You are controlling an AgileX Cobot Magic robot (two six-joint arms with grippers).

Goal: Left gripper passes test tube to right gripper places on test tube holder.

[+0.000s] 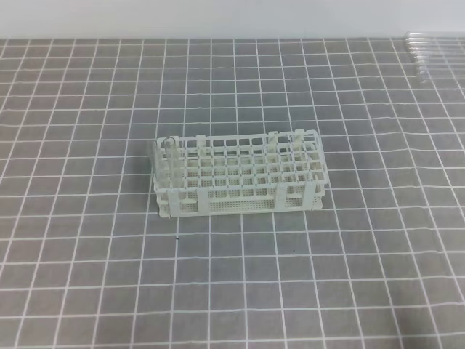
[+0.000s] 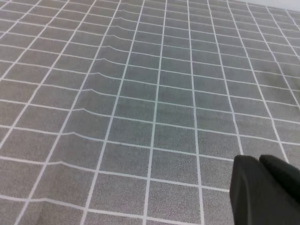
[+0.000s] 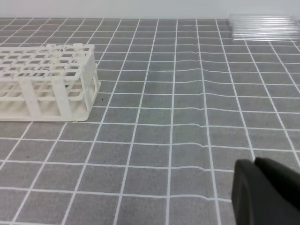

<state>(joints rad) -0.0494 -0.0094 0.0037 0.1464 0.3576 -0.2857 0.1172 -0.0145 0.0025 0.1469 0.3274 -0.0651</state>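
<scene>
The white test tube holder (image 1: 237, 177) stands mid-desk on a grey, white-gridded cloth (image 1: 87, 276). Clear test tubes (image 1: 434, 52) lie grouped at the far right edge, well apart from it; the single test tube cannot be told from them. Left gripper (image 2: 265, 190) and right gripper (image 3: 265, 190) hover closed, holding nothing.
</scene>
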